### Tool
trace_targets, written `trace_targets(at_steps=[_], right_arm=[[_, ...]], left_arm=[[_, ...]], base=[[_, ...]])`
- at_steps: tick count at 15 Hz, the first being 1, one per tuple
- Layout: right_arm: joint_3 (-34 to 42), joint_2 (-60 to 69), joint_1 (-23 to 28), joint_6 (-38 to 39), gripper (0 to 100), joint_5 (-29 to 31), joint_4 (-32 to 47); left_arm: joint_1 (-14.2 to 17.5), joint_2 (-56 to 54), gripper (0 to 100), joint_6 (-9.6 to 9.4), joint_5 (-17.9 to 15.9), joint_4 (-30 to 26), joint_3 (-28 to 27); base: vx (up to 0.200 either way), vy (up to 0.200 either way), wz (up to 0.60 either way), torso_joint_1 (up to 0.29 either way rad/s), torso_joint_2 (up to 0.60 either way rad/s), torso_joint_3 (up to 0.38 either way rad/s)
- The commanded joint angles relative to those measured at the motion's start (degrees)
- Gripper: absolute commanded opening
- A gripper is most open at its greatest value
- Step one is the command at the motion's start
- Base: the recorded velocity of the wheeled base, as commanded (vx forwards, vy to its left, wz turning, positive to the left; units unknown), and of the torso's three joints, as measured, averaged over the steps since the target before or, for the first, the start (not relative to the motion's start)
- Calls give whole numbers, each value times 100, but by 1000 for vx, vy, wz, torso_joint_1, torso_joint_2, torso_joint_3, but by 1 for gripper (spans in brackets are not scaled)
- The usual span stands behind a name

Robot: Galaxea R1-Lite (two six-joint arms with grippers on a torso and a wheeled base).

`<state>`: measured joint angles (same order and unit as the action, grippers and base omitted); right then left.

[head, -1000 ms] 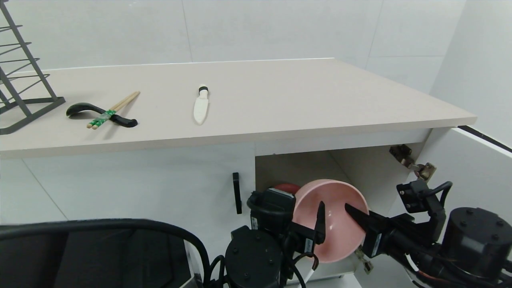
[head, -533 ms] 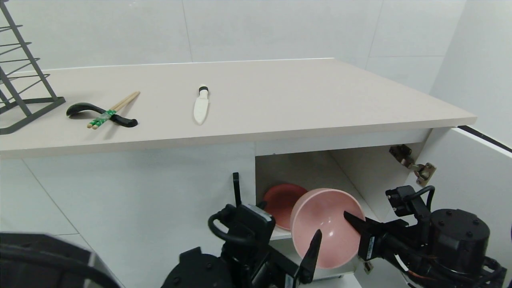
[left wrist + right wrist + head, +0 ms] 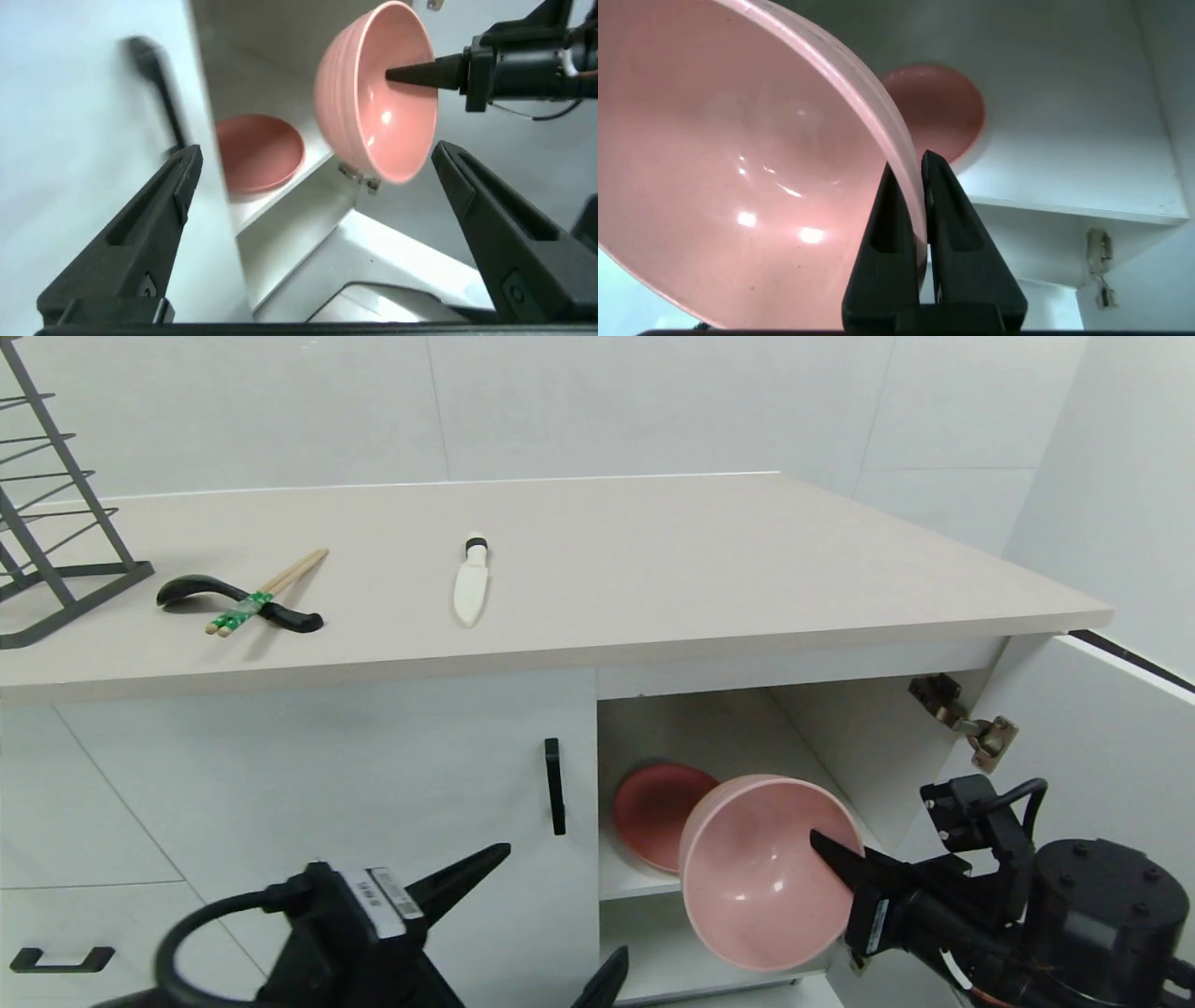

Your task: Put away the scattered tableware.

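While the right gripper (image 3: 910, 177) pinches the pink bowl (image 3: 756, 882) by its rim before the cabinet (image 3: 845, 733), the left gripper (image 3: 318, 154) has its fingers wide apart, empty.

Light: bright, even, from above. Shadows: soft, short, beside spoon (image 3: 182, 590) and knife (image 3: 470, 590); cupboard interior (image 3: 747, 728) dimmer. Glare: specks inside the bowl (image 3: 738, 177) I hold.

We find the open cabinet (image 3: 840, 728) half blocked by the glossy pink bowl (image 3: 761, 877), tilted in the right gripper (image 3: 910, 173). Behind it, the flat red round plate (image 3: 658, 812) takes the left of the white shelf (image 3: 627, 885), with room to its right.
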<state>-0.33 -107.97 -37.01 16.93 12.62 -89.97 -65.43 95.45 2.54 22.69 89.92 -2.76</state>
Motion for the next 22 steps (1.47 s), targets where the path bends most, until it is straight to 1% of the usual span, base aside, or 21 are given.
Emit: trace_targets(at_steps=[1,2,4,5,6,7,8,9,10,12,13,14,15,16,17,18,19,20,21,22], right_arm=[[15,-75,-52,302,0,21,-3],[-2,-128,-52,478,0,30,-3],[-29,-321,-34,566,0,21,-3],[-125,-462,-25,566,0,21,-3],[-248,-576,-43,566,0,21,-3],[-301,-655,-61,566,0,21,-3],[-407,-831,-166,557,0,13,-3],[-442,-927,-175,557,0,13,-3],[-486,-989,-166,557,0,13,-3],[-705,-1270,-52,566,0,13,-3],[-899,-1411,10,574,0,13,-3],[-1154,-1543,133,583,0,4,-3],[-1198,-1569,159,583,0,4,-3],[-1479,-1762,291,592,0,-5,-3],[-1584,-1868,335,592,0,-14,-3],[-1672,-1947,379,592,0,-14,-3],[-1769,-2070,423,601,0,-22,-3],[-1848,-2202,475,609,0,-31,-3],[-1909,-2263,502,609,0,-40,-3],[-2006,-2395,537,618,0,-102,-3]], left_arm=[[232,-870,100,-34,-1,8,276],[311,-958,100,-34,-1,8,276],[733,-1319,100,-25,-63,8,276],[830,-1538,100,-43,-335,8,267],[926,-1697,100,-122,-748,8,276],[1111,-1767,100,-218,-1144,8,276],[1533,-1811,100,-412,-2005,8,276],[1638,-1837,100,-473,-2401,-124,276],[1656,-1916,100,-456,-2550,-255,276],[1665,-2259,100,-412,-2998,-967,276],[1709,-2400,100,-403,-3156,-1205,276],[1928,-2672,100,-447,-3332,-1618,276],[1990,-2742,100,-456,-3359,-1697,276],[2421,-3507,100,-394,-3534,-2347,276],[2596,-3929,100,-394,-3578,-2901,276],[2719,-4395,100,-447,-3578,-3490,276],[2922,-4869,100,-403,-3587,-3982,267],[3176,-5186,100,-377,-3578,-4298,267],[3335,-5318,100,-333,-3587,-4439,276],[3546,-5502,100,-227,-3587,-4606,276]], base=[[0,0,0,0,0,0],[0,0,0,0,0,0],[0,0,0,0,0,0],[0,0,0,0,0,0],[0,0,0,0,0,0],[0,0,0,0,0,0],[0,0,0,0,0,0],[0,0,0,0,0,0],[0,0,0,0,0,0],[0,0,0,0,0,0],[0,0,0,0,0,0],[0,0,0,0,0,0],[0,0,0,0,0,0],[0,0,0,0,0,0],[0,0,0,0,0,0],[0,0,0,0,0,0],[0,0,0,0,0,0],[0,0,0,0,0,0],[0,0,0,0,0,0],[0,0,0,0,0,0]])
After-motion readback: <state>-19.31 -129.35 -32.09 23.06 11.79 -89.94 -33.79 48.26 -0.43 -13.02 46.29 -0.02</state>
